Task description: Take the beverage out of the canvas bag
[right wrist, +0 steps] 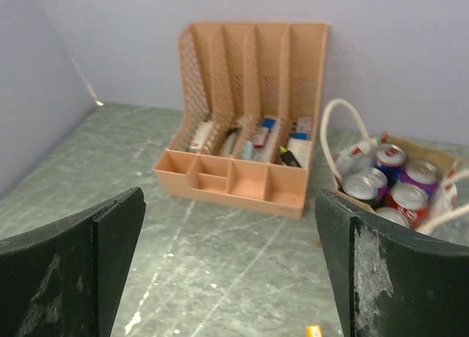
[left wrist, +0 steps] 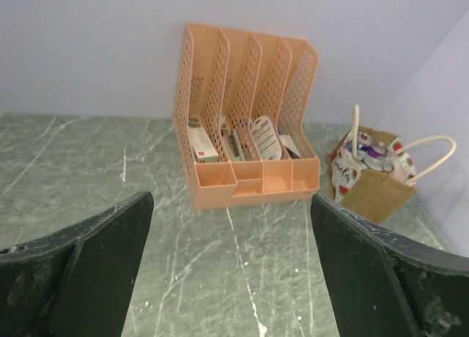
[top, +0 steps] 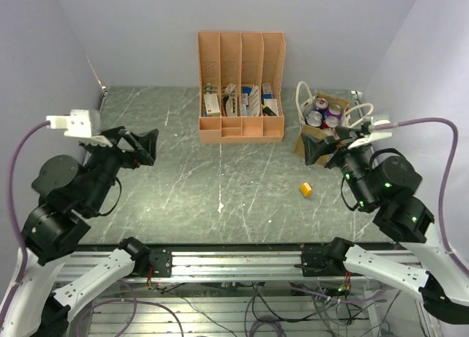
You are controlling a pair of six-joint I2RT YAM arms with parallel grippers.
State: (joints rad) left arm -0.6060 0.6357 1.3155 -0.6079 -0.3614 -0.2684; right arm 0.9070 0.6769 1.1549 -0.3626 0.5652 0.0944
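The tan canvas bag [top: 310, 138] with white rope handles stands at the back right and holds several beverage cans [top: 320, 111]. In the right wrist view the bag [right wrist: 434, 156] is at the right with red, purple and silver-topped cans [right wrist: 405, 196] showing. My right gripper [top: 323, 151] is open and empty, just in front of the bag; in its own view the gripper [right wrist: 229, 209] has its jaws wide apart. My left gripper [top: 148, 146] is open and empty at the far left, far from the bag [left wrist: 379, 195]; its own view shows the gripper [left wrist: 231, 209] spread wide.
An orange-pink slotted file organizer [top: 240, 88] with small items stands at the back centre, left of the bag; it also shows in the left wrist view [left wrist: 249, 117] and the right wrist view [right wrist: 245, 110]. A small yellow object [top: 305, 190] lies on the green marble table in front of the bag.
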